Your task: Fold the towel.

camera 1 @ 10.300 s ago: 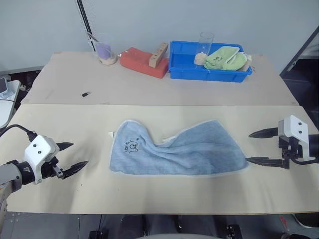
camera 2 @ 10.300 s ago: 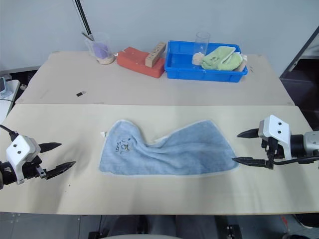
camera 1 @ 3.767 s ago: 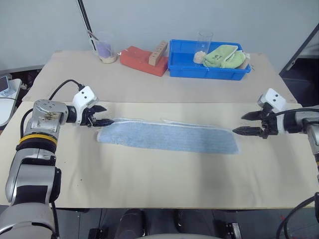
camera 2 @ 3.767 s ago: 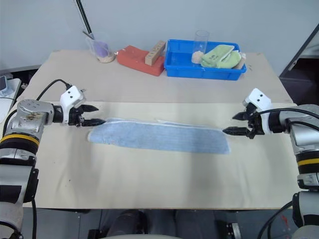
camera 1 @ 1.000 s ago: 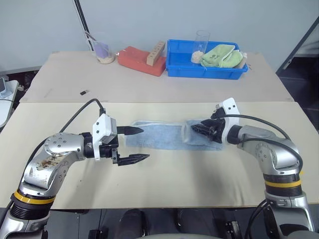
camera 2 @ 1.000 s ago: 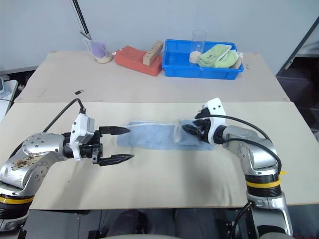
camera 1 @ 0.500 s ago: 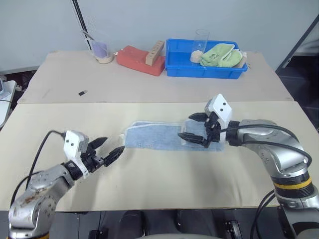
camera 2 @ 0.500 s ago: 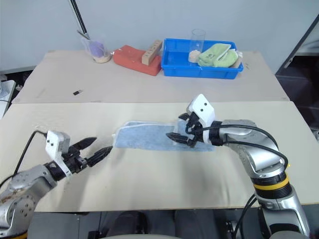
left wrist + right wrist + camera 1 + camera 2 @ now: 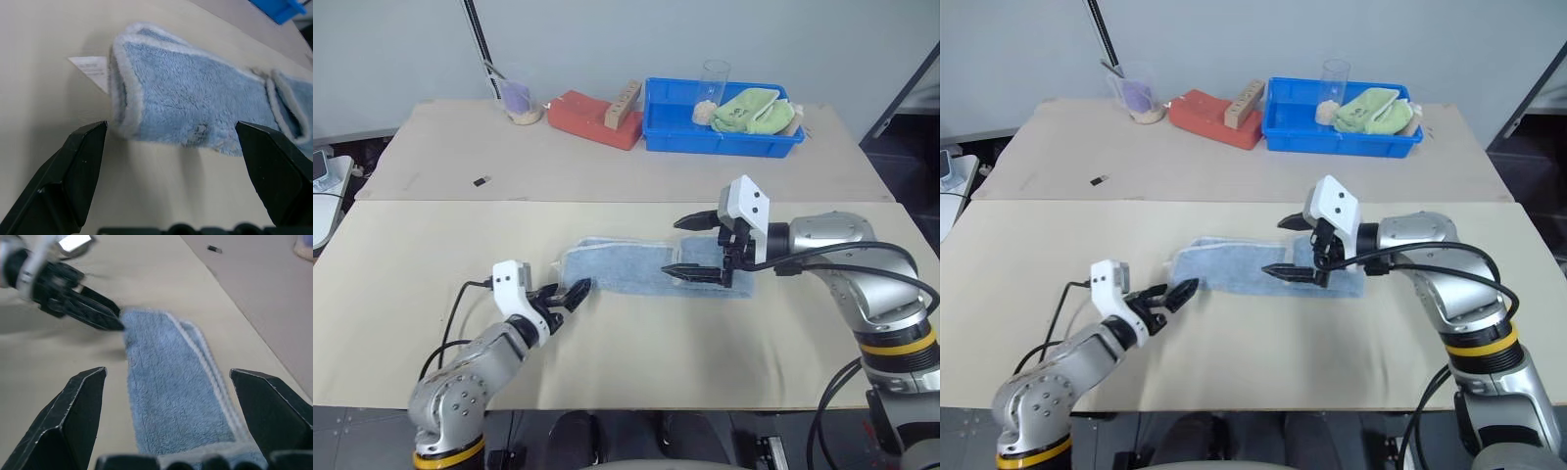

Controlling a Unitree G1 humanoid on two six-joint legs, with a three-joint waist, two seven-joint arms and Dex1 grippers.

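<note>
The towel (image 9: 636, 269) lies as a long, narrow light blue strip across the middle of the near table, with its right end folded back over itself. My left gripper (image 9: 570, 292) is low over the table at the towel's left end, open, with the rolled whitish hem (image 9: 122, 93) just ahead of its fingers. Over the right part of the towel, my right gripper (image 9: 690, 247) hovers open and empty, pointing left along the strip (image 9: 176, 396). The right wrist view also shows the left gripper (image 9: 83, 303) at the far end of the towel.
A white label (image 9: 90, 68) lies flat at the towel's left end. On the far table stand a blue bin (image 9: 724, 147) holding a lime-green cloth (image 9: 759, 113) and a glass, a red block (image 9: 592, 122), a cup (image 9: 519, 98) and a small black piece (image 9: 481, 181).
My right gripper let go of the folded-over right end and rose, open. My left gripper swung out to the left, dropped low and came back to the towel's left end.
</note>
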